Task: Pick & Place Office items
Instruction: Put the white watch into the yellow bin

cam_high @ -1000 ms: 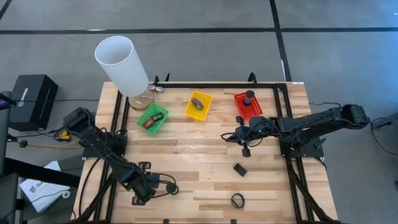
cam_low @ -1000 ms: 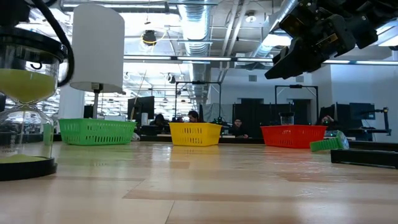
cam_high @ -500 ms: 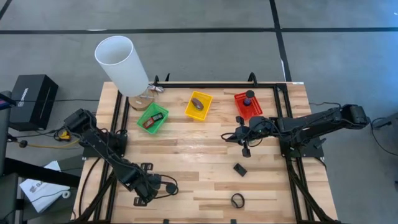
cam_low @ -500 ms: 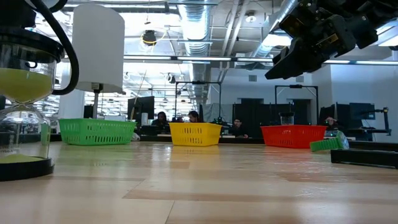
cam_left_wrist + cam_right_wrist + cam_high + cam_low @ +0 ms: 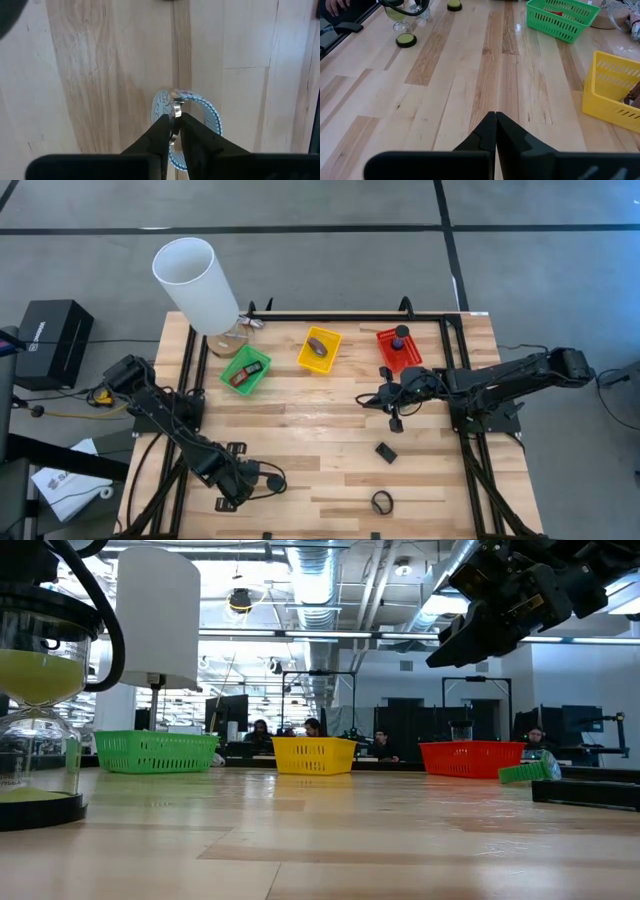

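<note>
Lay flat on the table [image 5: 330,425] near its left front corner: a clear ring [image 5: 192,127] with blue printed markings, round, no long axis to tell. Was pinched at its rim by the left gripper [image 5: 175,131], jaws closed on it. Held a red rectangle: green basket [image 5: 245,369]. Held a dark item: yellow basket [image 5: 319,349]. Held an hourglass: red basket [image 5: 398,348]. Hung mid-table with jaws shut, empty: right gripper [image 5: 495,131].

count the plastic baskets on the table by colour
green basket: 1
yellow basket: 1
red basket: 1
total: 3
</note>
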You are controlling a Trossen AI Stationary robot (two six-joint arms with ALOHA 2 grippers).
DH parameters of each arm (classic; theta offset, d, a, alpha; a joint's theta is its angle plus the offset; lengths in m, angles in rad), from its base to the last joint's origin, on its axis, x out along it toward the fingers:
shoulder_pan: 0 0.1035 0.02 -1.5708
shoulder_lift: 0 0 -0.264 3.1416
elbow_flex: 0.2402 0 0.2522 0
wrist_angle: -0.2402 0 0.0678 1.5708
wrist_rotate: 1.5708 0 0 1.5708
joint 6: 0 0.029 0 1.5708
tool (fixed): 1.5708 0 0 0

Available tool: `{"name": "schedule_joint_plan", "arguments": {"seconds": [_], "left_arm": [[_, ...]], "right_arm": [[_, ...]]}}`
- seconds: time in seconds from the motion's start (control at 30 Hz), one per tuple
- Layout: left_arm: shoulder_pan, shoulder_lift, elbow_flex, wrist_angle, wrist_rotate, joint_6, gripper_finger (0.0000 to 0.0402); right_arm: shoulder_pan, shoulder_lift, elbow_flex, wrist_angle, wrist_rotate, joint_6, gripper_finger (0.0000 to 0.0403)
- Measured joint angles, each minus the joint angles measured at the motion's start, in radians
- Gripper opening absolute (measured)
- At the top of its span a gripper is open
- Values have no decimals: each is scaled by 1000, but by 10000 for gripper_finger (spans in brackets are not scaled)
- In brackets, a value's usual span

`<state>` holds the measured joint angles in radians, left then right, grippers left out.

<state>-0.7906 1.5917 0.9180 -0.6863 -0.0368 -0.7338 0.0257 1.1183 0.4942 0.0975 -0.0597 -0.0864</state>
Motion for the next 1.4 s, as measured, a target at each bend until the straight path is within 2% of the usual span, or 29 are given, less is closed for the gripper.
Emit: {"name": "schedule_joint_plan", "arguments": {"seconds": [0.27,0.67,0.87,0.97,1.1,1.27,1.4], "left_arm": [[0,0,0,0,0,0,15],[54,-2,2,-46,22,4,13],[86,-77,1,-73,23,5,18],[107,-156,1,-114,-37,19,18],[156,-261,1,-173,-163,119,13],[277,-354,1,-179,-369,327,17],[398,-377,1,-136,-574,532,20]], "right_arm": [[0,0,0,0,0,0,0],[0,0,0,0,0,0,0],[0,0,0,0,0,-1,0],[0,0,0,-5,0,-1,0],[0,0,0,-11,0,-2,0],[0,0,0,-11,0,-2,0],[0,0,0,-8,0,-2,0]]}}
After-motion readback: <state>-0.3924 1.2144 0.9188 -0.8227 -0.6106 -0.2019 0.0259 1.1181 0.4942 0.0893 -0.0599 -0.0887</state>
